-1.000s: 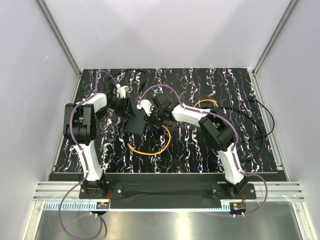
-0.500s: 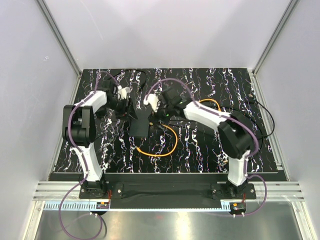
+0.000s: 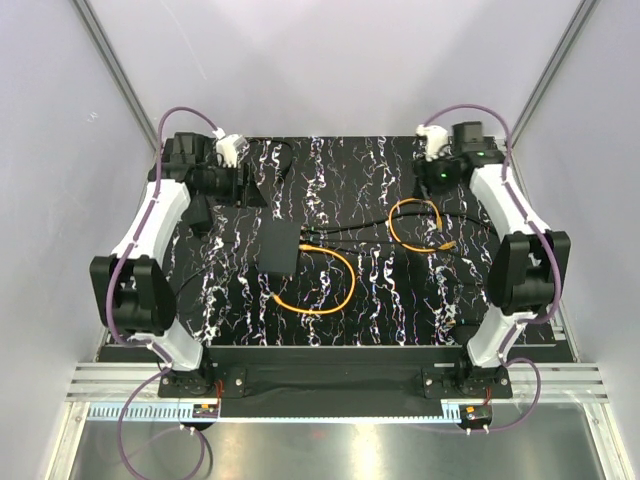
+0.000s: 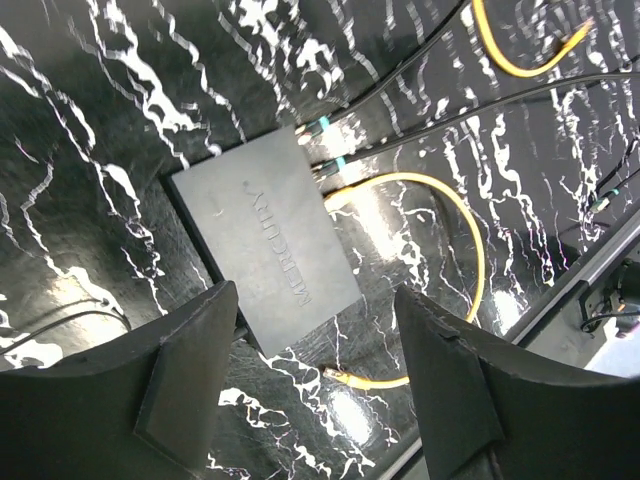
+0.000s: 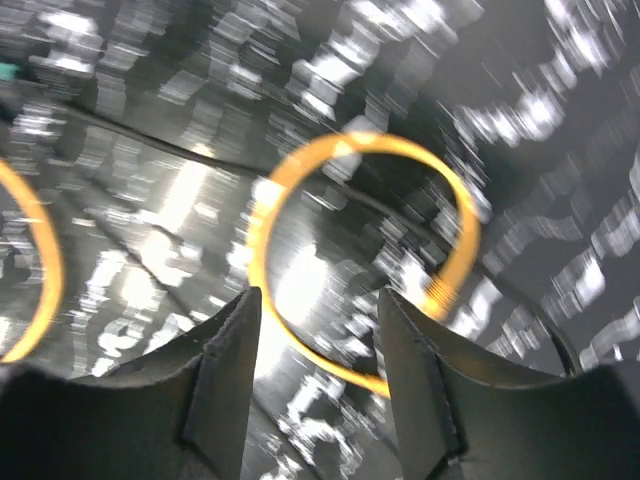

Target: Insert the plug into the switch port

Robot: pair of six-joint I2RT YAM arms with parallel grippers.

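Note:
The matte-black box [image 3: 280,248] lies flat on the marbled mat, left of centre, and also shows in the left wrist view [image 4: 265,240]. One end of the orange cable [image 3: 340,272] meets the box's narrow right edge [image 4: 328,197], beside two black cables with teal tips. I cannot tell how deep it sits. Its other end [image 4: 340,375] lies loose by the box's near corner. My left gripper [image 3: 250,187] [image 4: 315,330] is open and empty, high at the back left. My right gripper [image 3: 434,180] [image 5: 318,320] is open and empty at the back right, above a second orange loop [image 5: 258,240].
The second orange loop [image 3: 420,222] lies right of centre with thin black cables [image 3: 380,215] crossing it. Another black cable [image 3: 535,235] arcs along the right side. Grey walls enclose the mat, and a metal rail [image 3: 340,385] runs along the near edge.
Both arms have pulled away from the box to the back corners. The right gripper has left the cable end at the box's edge. The box now lies clear of both grippers on the mat.

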